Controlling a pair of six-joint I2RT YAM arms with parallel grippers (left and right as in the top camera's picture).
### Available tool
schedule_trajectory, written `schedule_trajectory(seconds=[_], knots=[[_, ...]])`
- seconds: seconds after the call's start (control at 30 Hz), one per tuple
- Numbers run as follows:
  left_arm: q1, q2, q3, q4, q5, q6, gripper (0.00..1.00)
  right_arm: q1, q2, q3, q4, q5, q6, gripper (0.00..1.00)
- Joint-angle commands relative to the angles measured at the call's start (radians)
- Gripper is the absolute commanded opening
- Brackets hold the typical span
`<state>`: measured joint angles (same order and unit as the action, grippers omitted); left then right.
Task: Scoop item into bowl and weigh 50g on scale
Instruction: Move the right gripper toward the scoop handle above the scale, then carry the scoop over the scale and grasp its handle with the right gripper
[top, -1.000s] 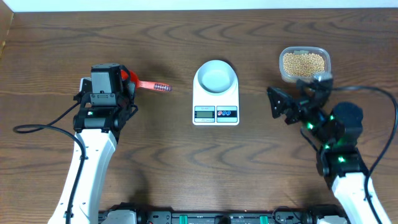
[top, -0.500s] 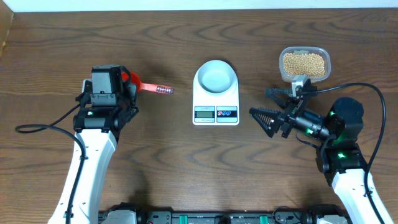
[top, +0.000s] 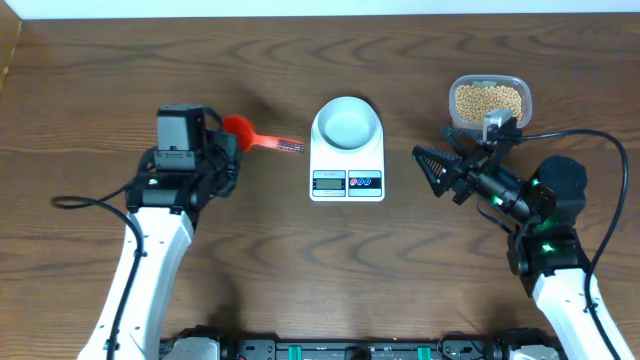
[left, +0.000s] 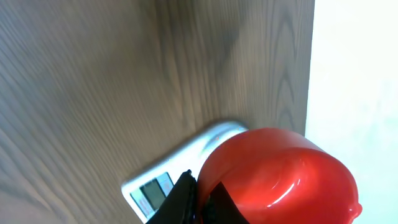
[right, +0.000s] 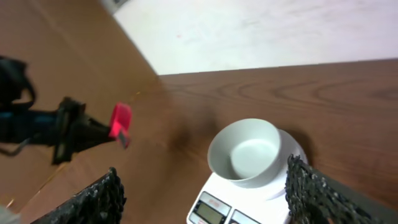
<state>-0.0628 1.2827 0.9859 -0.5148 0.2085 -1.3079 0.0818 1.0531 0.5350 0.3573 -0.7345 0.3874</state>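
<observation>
My left gripper (top: 226, 142) is shut on a red scoop (top: 240, 129), held a short way left of the scale (top: 347, 168). In the left wrist view the scoop's red cup (left: 280, 174) fills the lower right beside my shut gripper (left: 198, 190), with the scale (left: 149, 190) behind it. The empty bowl (top: 346, 123) sits on the scale. My right gripper (top: 432, 170) stands open just right of the scale, pointing left at it. Its view shows the bowl (right: 244, 152) on the scale (right: 214, 210) between its spread fingers (right: 93, 199). The beans (top: 489, 101) lie far right.
The beans are in a clear plastic tub (top: 452, 103) near the table's far edge, just behind my right arm. A white wall (top: 320, 6) runs along that edge. Black cables trail off the left arm (top: 80, 204) and loop round the right arm (top: 600, 140).
My left arm has carried the red scoop to the right, closer to the scale. My right gripper has swung away from the tub toward the scale, and its jaws have narrowed a little.
</observation>
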Motion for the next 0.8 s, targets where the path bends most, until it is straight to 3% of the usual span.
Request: schedule_trajectory(seconds=[0.0,0.33,0.77], knots=[[-0.07,-0.002,-0.013,0.037,0.049,-0.078,0.07,0.027,0.04,0.019,0.005,0.064,0.02,0.81],[-0.247,0.012,-0.013,0.188,-0.049,-0.066,0.07,0.13,0.165,0.019,0.134,0.062,0.084,0.73],[-0.31,0.119,-0.013,0.322,-0.031,-0.108,0.07,0.217,0.182,0.019,0.178,0.059,0.092,0.68]])
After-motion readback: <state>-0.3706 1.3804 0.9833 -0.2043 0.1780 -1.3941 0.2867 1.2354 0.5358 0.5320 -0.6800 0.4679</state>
